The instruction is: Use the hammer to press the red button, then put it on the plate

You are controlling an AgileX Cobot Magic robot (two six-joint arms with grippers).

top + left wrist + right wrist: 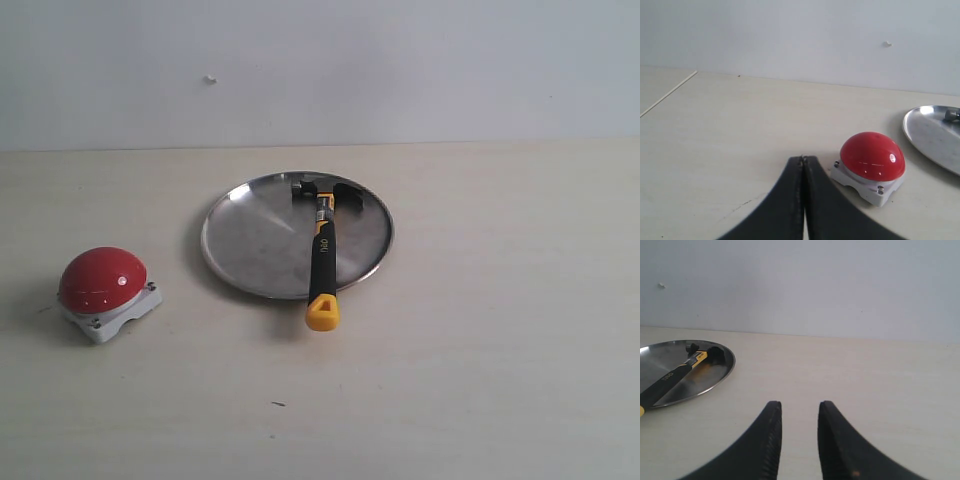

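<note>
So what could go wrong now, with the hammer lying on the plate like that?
1. The hammer lies across the plate, but its yellow end sticks out past the rim. A bump might tip it or slide it off.
2. The red button sits just ahead of the shut left gripper, not touching it. A careless move forward could knock or press it.
</note>
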